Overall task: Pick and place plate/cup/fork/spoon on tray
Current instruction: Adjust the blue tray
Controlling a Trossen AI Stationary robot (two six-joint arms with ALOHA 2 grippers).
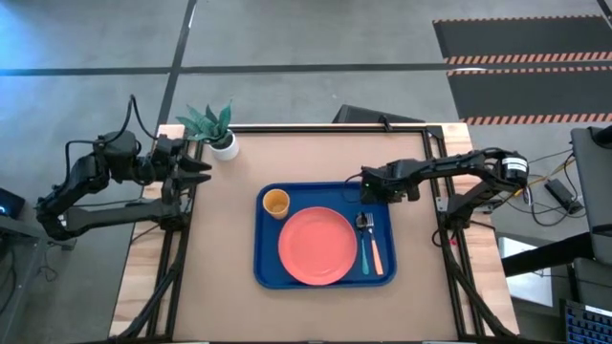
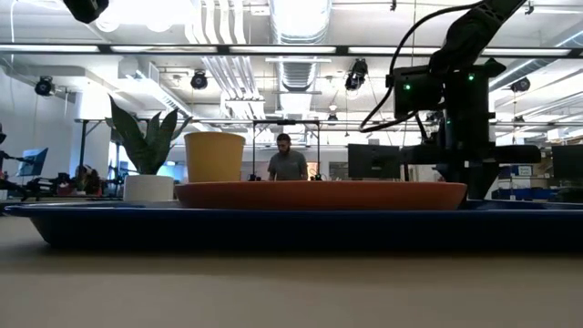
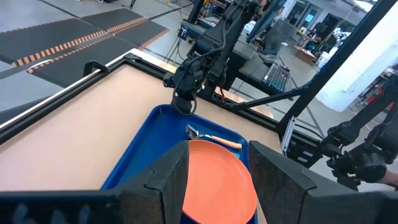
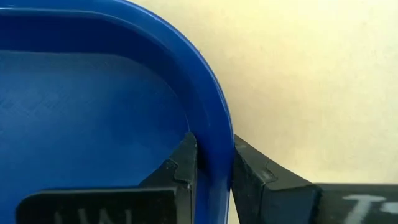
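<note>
The blue tray (image 1: 325, 277) lies flat on the table. On it are the coral plate (image 1: 316, 246), the orange-yellow cup (image 1: 275, 203) at its far left corner, and the fork (image 1: 376, 254) and the spoon (image 1: 364, 256) side by side along its right side. My right gripper (image 1: 367, 188) stands at the tray's far right corner, shut on the rim. My left gripper (image 1: 198, 172) is open and empty at the table's left edge, near the plant. My right gripper pinches the tray's raised rim at the curved far right corner (image 4: 208, 118), one finger inside the tray and one outside. The fingers come from above, pointing down. The tray lies flat on the table (image 2: 273, 226).
A white pot with a green plant (image 1: 222, 141) stands at the table's far left corner, close to my left gripper. Bare tabletop lies left of the tray and along the near edge. A person (image 2: 288, 164) stands in the room beyond the table.
</note>
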